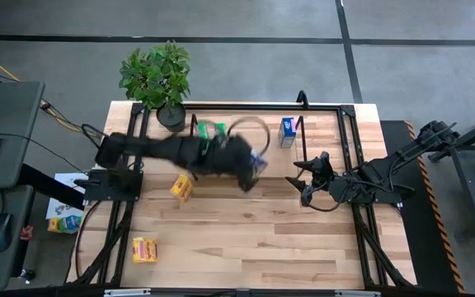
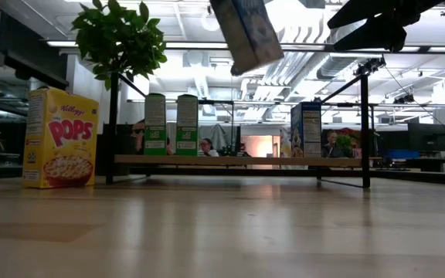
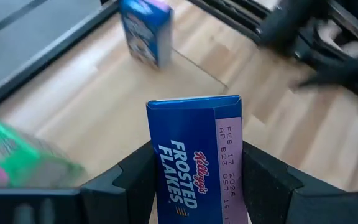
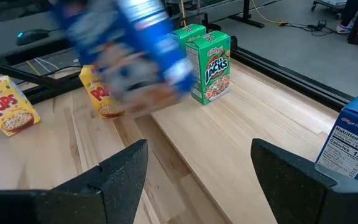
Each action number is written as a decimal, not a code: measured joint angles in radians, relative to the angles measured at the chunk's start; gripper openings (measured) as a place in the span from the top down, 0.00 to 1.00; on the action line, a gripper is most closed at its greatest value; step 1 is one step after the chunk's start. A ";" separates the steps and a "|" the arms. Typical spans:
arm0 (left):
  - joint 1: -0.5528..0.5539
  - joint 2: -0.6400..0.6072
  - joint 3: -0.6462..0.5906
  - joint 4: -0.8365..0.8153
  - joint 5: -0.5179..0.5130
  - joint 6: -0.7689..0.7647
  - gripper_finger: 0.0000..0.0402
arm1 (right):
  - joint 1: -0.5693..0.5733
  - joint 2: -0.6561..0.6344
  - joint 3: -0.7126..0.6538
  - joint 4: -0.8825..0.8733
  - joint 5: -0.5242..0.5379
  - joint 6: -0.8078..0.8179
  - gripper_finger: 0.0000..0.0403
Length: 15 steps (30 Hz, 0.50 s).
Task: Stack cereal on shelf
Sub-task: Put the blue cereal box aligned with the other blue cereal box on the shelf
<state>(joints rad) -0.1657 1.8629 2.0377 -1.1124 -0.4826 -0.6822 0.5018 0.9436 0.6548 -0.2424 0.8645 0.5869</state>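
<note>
Clamped in left pincer (image 3: 197,186) above bench middle, blue cereal box (image 3: 194,155): best lowered upright onto shelf board (image 1: 246,132), near other blue box (image 1: 287,130); right pincer (image 4: 197,168) apart, waiting.

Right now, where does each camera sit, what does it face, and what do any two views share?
High: overhead, straight down on table, both arms.
Low: table height, facing shelf; held blue box overhead.
Left wrist: past left gripper, shut on that box.
Right wrist: past open right gripper, toward green boxes.
All four show the held box.
</note>
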 joint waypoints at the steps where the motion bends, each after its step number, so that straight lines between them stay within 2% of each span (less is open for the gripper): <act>1: 0.030 0.000 0.000 0.015 0.014 0.024 0.54 | 0.000 0.000 0.000 0.000 0.000 0.000 0.31; 8: 0.156 0.043 0.000 0.065 0.047 0.109 0.54 | 0.000 0.000 0.000 0.001 0.000 0.000 0.31; 15: 0.234 0.156 0.000 0.134 0.080 0.161 0.54 | 0.000 0.000 0.000 0.025 0.000 0.000 0.31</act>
<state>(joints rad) 0.0679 2.0191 2.0380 -0.9783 -0.4024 -0.5212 0.5018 0.9432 0.6548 -0.2170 0.8646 0.5869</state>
